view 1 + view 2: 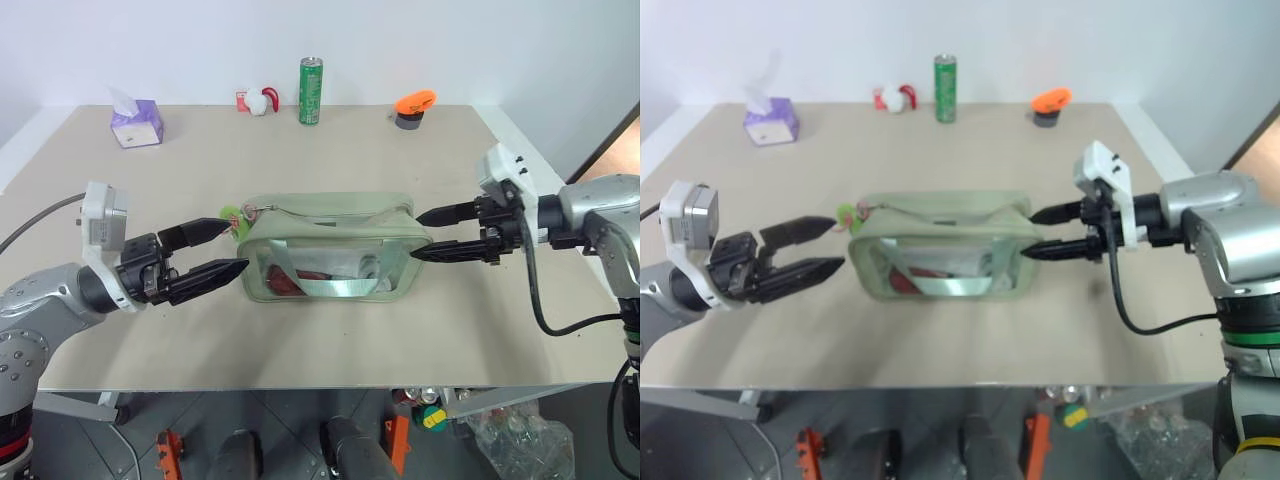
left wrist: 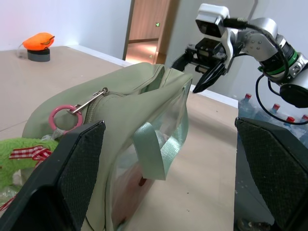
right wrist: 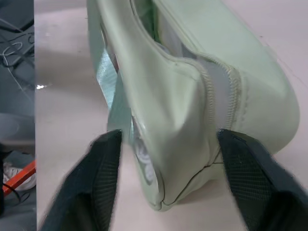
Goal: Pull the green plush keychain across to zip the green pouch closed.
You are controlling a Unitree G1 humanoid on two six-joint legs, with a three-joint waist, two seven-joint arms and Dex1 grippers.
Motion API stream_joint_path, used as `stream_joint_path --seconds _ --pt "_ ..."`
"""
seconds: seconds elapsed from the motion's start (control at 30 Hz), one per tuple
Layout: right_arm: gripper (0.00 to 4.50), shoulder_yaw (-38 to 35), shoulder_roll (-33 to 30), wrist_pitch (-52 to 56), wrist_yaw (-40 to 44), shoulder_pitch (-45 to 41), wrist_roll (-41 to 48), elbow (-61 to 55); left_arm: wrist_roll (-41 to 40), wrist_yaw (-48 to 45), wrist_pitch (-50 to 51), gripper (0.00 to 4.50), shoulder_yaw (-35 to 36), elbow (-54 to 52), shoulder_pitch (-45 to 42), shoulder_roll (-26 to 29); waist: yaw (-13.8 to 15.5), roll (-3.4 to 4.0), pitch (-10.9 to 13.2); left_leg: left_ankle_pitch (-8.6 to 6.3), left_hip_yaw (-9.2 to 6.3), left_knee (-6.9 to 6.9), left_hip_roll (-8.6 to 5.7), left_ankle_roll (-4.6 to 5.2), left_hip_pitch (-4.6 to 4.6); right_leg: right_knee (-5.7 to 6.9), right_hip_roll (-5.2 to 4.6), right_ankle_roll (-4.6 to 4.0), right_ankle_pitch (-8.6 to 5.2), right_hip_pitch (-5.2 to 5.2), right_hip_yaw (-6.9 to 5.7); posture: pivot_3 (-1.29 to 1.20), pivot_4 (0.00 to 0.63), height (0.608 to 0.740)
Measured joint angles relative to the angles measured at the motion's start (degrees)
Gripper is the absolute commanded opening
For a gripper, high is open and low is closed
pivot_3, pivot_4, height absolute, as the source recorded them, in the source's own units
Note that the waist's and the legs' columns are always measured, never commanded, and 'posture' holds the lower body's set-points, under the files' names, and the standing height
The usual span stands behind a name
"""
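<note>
In the lower left of the head view the left hand (image 1: 222, 250) hangs over the table (image 1: 420, 340) with its fingers spread wide, holding nothing, its tips just beside the left end of the green pouch (image 1: 335, 250). The pouch stands at the middle of the frame, and the green plush keychain (image 1: 232, 214) sits at its upper left corner, close by the upper left finger and clipped through a pink ring (image 2: 61, 118) to the zipper pull. At centre right the right hand (image 1: 428, 235) has its fingers partly spread on either side of the pouch's right end; whether they press it yet cannot be told. To do this step well, I judge the right hand should clamp that end firmly first, so the pouch does not slide or fold. The left hand should then close near the ring rather than on loose fuzz, and pull level along the zipper toward frame right. Along the far edge stand a purple tissue box (image 1: 137, 123) and a green can (image 1: 311, 91).
</note>
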Motion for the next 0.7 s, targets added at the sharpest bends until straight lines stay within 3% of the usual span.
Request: stream_joint_path --seconds 0.17,0.2,0.57,0.7 --pt "0.14 0.0 0.52 -0.57 -0.32 0.0 -0.09 0.03 0.68 2.35 -0.09 4.5 0.06 0.28 0.96 -0.39 0.0 0.0 0.0 0.0 0.0 0.0 0.0 0.0 0.0 -0.01 0.0 0.0 -0.01 0.0 0.0 0.0 0.15 0.74" --pt "0.02 0.0 0.67 -0.6 -0.33 0.0 -0.09 0.03 1.27 3.11 -0.18 4.5 0.06 0.77 1.35 -0.82 0.0 0.0 0.0 0.0 0.0 0.0 0.0 0.0 0.0 0.0 0.0 0.0 0.0 0.01 0.0 0.0 0.15 0.74" --pt "0.02 0.04 1.0 -0.59 -0.73 0.21 -0.43 -0.12 9.91 16.58 -1.04 4.5 0.34 16.38 -4.5 -5.73 -0.03 -0.03 0.0 0.0 -0.02 0.05 0.0 0.0 0.0 0.02 0.01 0.01 0.05 0.02 0.0 0.0 0.15 0.74" --pt "0.02 0.03 0.99 -0.13 -0.93 0.25 -0.64 -0.27 9.91 16.83 0.07 4.5 -0.22 16.64 -5.28 -7.6 0.04 -0.04 -0.01 0.0 -0.07 0.04 -0.02 0.0 -0.02 0.02 0.0 0.04 0.02 0.03 -0.01 0.0 0.15 0.74"
